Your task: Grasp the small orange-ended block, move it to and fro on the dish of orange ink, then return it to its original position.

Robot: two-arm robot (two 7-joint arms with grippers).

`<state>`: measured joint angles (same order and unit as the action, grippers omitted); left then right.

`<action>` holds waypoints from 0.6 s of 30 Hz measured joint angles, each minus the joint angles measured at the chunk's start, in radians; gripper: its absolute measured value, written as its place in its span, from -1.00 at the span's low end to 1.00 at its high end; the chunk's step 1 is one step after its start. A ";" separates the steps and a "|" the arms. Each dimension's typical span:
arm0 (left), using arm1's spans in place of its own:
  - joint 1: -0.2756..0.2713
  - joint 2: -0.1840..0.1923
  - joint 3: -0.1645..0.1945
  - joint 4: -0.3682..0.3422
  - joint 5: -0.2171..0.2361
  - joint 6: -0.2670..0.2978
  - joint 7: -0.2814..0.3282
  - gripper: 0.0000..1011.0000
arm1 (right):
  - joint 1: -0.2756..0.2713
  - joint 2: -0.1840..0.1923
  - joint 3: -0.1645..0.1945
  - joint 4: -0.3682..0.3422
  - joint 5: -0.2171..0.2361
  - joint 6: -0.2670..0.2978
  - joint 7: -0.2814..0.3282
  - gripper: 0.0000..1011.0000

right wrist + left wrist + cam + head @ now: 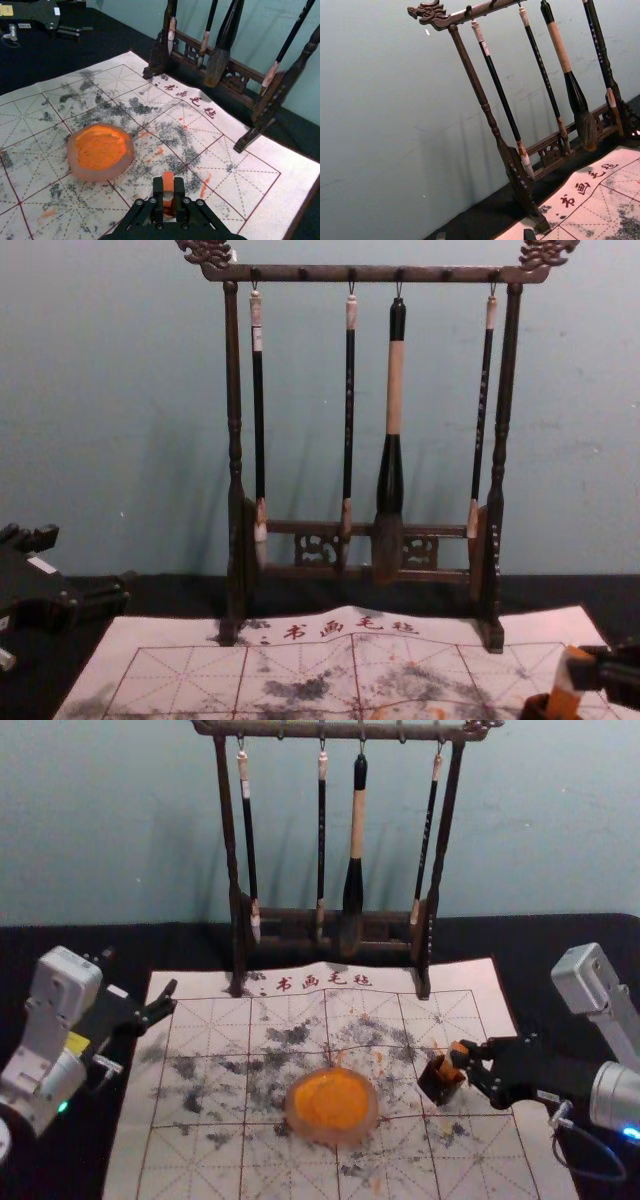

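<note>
Right gripper: your right gripper [466, 1061] is above the writing mat [215, 1160], towards its right edge, with its fingers closed in on the small block; the dark, squared fingertips press its two sides.
Orange-ended block: the small block [168, 181] is between your right fingertips, tilted, a slim straight-sided piece with a flat orange end and a paler band. Its lower end is at the mouth of the dark holder [438, 1084]; you cannot tell whether it touches the inside.
Ink dish: to your left of the holder, near the middle of the mat, is the round, shallow dish [292, 1120], its rim frosted and translucent, with thick, uneven orange ink [335, 1100] inside.
Mat: pale cloth, rippled along its far edge, printed with red grid lines and characters, and blotched with grey-black and orange smears.
Brush rack: dark, glossy carved wood [229, 840] with turned posts and dragon-head ends, standing at the mat's far edge. Three slim brushes [259, 420] and one thick, dark-bristled brush [395, 390] hang from it.
Left gripper: your left gripper [168, 997] is parked by the mat's far left corner, its fingers spread apart with nothing between them.
</note>
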<state>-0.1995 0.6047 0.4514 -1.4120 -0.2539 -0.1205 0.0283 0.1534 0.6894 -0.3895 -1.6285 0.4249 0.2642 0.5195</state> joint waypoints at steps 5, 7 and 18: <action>0.000 0.000 0.000 0.000 0.000 0.000 0.000 0.98 | 0.013 -0.009 -0.012 0.020 0.004 -0.003 0.009 -0.81; 0.000 0.000 0.000 0.000 0.000 0.000 0.000 0.98 | 0.019 -0.012 -0.018 0.028 0.005 -0.004 0.012 -0.81; 0.000 0.000 0.000 0.000 0.000 0.000 0.000 0.98 | 0.038 -0.017 -0.045 0.052 0.004 -0.004 0.021 -0.81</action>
<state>-0.1995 0.6047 0.4514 -1.4120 -0.2539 -0.1206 0.0283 0.1912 0.6724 -0.4344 -1.5764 0.4289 0.2601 0.5400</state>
